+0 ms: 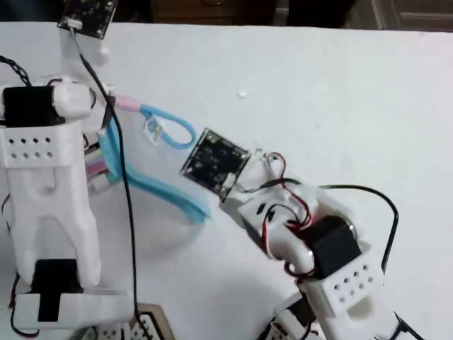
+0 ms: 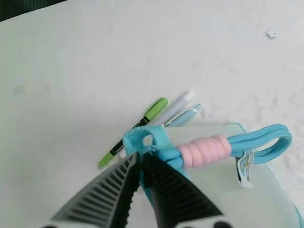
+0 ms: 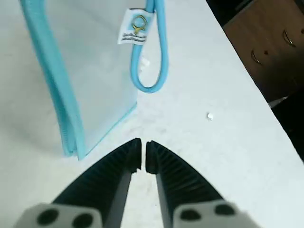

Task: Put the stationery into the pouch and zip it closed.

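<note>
My left gripper [image 2: 140,159] is pinching the pouch [image 2: 223,190] corner; my right gripper [image 3: 143,152], pressed together, is hovering beside its zipper [image 3: 50,80].

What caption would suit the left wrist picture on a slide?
Left hand pinches the blue tab of the pouch, three pens close by.

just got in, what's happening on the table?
The left hand is shut on the blue tab at one end of the pouch, next to the pink wrap. The right hand is shut and empty, over the table beside the pouch. Three pens poke out at the pouch's edge near the left hand; I can't tell whether they're inside or under it.
</note>
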